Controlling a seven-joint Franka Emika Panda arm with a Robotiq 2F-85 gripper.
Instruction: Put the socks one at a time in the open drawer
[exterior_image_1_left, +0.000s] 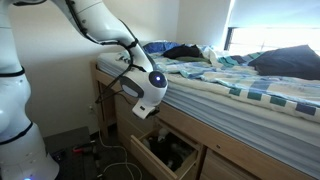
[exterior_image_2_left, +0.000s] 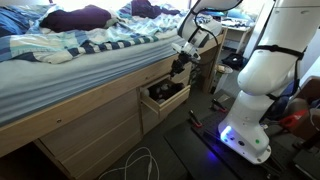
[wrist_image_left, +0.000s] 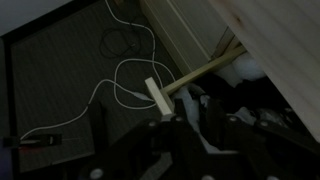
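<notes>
A white robot arm reaches down beside a bed with a pale wooden frame. The bed is covered in blue-and-white striped bedding, and a large dark navy pillow lies at its far end.

Under the mattress, a shallow drawer of pale light-brown wood stands pulled out from the bed frame. Both exterior views show it open. Black socks lie inside it as a dark, soft heap, also visible in an exterior view. How many there are cannot be counted.

The hand points downward and hangs just above the drawer's far end, close to the bed frame, as seen in an exterior view. In the wrist view the hand is a dark shape at the bottom edge, too dim to show whether its fingers are apart, together or clamped on anything.

The wrist view also shows a thin white cable looping over the dark floor, with pale wood of the bed frame at upper right.

In an exterior view, the robot's bulky white base stands on a black platform, near the drawer.
</notes>
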